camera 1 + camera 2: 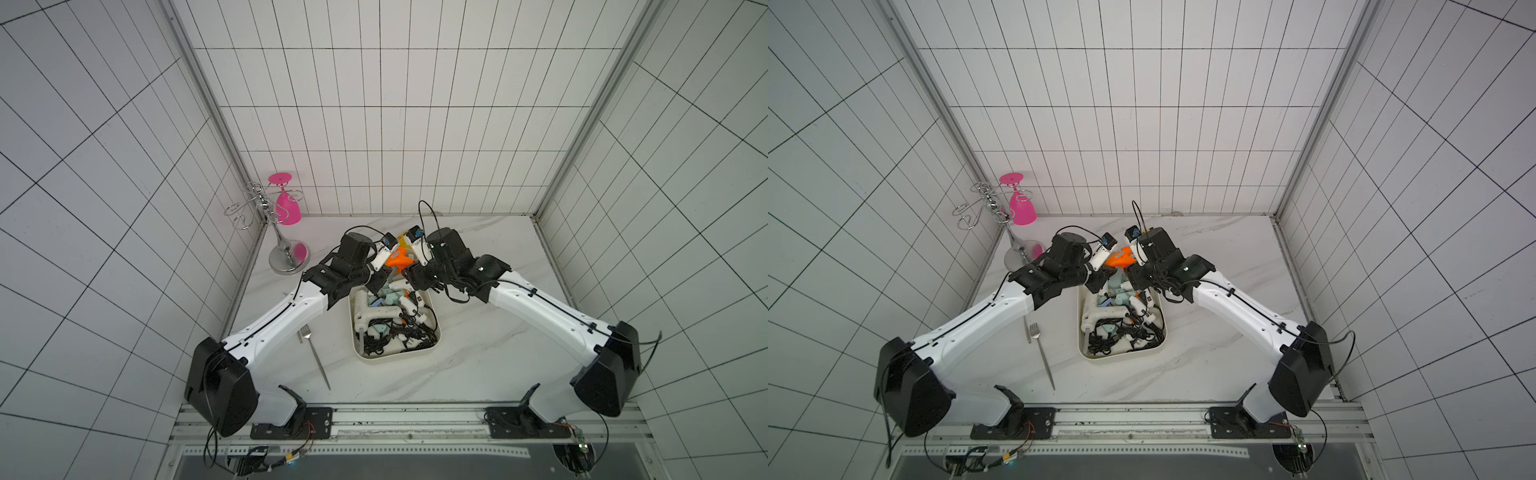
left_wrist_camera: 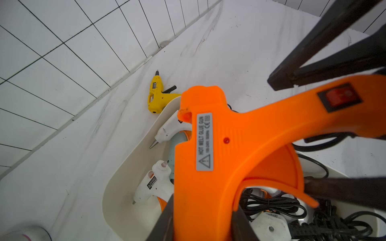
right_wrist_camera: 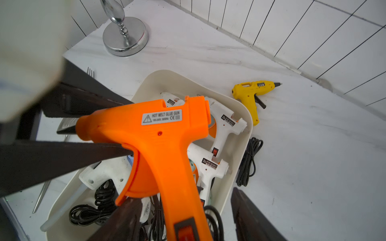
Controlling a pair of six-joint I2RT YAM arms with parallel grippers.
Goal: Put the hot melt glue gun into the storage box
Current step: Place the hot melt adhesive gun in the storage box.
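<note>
as left fingers (image 2: 163, 225) pinch orange glue gun (image 2: 240, 146), right fingers (image 3: 252, 219) parted

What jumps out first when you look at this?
The bright orange glue gun, clamped in the left hand above the far end of the storage box. Then the pink glass hanging upside down on the silver rack, far left, and the yellow glue gun on the table outside the box.
</note>
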